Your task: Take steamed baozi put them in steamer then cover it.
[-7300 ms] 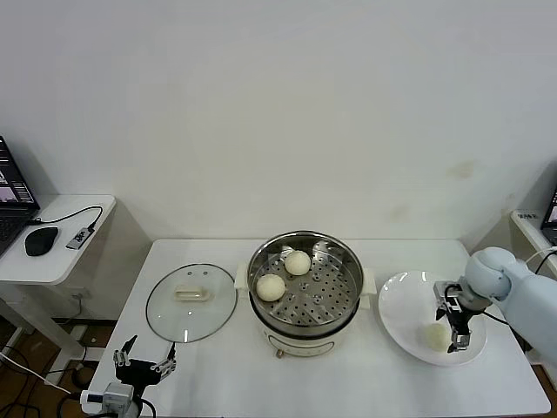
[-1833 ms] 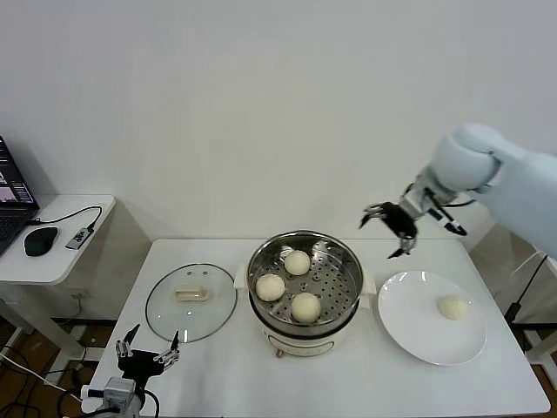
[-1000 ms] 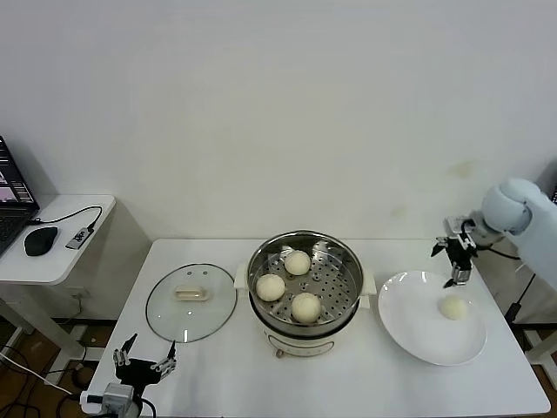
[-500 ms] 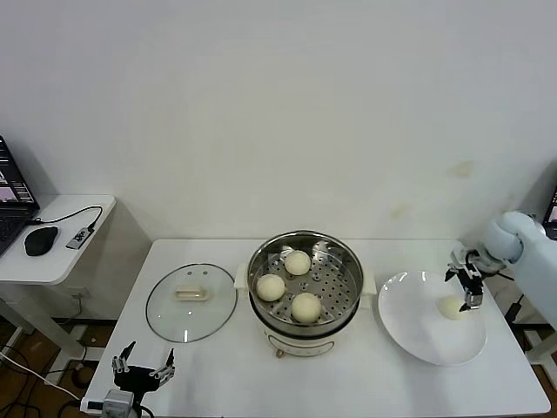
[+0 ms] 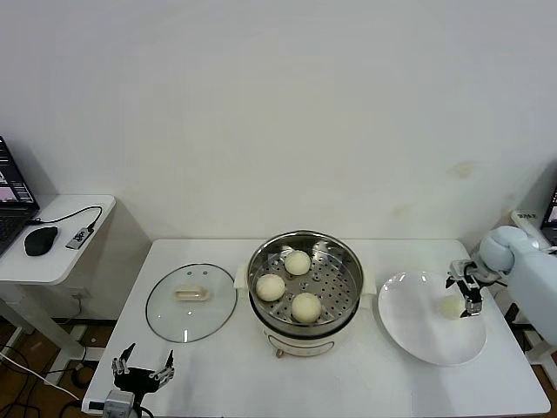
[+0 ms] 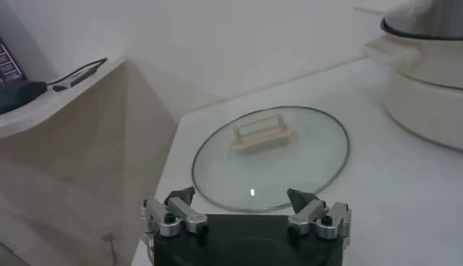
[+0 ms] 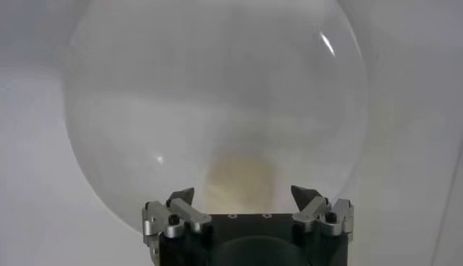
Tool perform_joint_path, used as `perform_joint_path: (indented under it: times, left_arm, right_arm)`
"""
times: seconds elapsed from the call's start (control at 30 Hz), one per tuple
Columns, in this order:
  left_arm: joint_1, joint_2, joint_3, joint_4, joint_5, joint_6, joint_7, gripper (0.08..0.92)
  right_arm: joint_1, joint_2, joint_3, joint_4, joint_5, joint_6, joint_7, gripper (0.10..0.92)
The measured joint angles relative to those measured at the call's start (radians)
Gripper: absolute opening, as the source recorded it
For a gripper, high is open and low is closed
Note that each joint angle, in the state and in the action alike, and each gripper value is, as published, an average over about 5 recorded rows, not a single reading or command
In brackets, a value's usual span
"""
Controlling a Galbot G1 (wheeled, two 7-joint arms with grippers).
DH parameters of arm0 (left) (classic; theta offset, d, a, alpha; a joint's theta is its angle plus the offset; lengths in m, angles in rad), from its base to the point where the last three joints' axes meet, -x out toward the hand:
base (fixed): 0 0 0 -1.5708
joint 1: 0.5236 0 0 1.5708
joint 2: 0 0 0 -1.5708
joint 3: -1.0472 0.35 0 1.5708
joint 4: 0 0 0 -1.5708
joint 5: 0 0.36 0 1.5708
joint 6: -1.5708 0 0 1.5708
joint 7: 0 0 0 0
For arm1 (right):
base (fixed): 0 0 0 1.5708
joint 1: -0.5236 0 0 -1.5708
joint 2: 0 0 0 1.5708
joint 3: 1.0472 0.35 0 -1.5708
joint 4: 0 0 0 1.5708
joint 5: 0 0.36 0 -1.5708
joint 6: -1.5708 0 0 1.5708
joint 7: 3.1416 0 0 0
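Three steamed baozi (image 5: 298, 262) lie on the perforated tray of the steel steamer (image 5: 342, 261) at the table's middle. A last baozi (image 5: 447, 306) rests on the white plate (image 5: 418, 335) to the right. My right gripper (image 5: 466, 296) hangs open just above and beside it; in the right wrist view the baozi (image 7: 242, 179) sits between the spread fingertips (image 7: 184, 196) of that gripper (image 7: 244, 194). The glass cover (image 5: 191, 300) lies flat left of the steamer. My left gripper (image 5: 139, 373) waits open off the table's front left corner, facing the cover (image 6: 271, 155).
A side table (image 5: 52, 252) with a mouse and cable stands at the far left. The steamer's white handle (image 5: 369, 281) nearly reaches the plate's rim. The wall runs close behind the table.
My right gripper has moved across the plate to right at the baozi on the plate. The left arm barely moved.
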Motion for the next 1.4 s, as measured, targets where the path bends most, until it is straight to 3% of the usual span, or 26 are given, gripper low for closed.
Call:
perform_joint_path:
  times: [0.87, 1.17, 1.4]
  left_arm:
    - [-0.002, 0.001, 0.003, 0.007, 0.001, -0.001, 0.0, 0.823]
    - [-0.005, -0.001, 0.006, 0.007, 0.001, -0.001, 0.0, 0.823]
    - [-0.008, 0.0, 0.007, 0.005, 0.001, -0.001, 0.001, 0.823]
  right_arm:
    - [-0.026, 0.046, 0.035, -0.081, -0.043, 0.011, 0.057, 0.821]
    - [-0.021, 0.042, 0.037, -0.089, -0.022, -0.002, 0.055, 0.635]
    - [-0.008, 0.028, 0.031, -0.078, 0.009, -0.026, 0.039, 0.576]
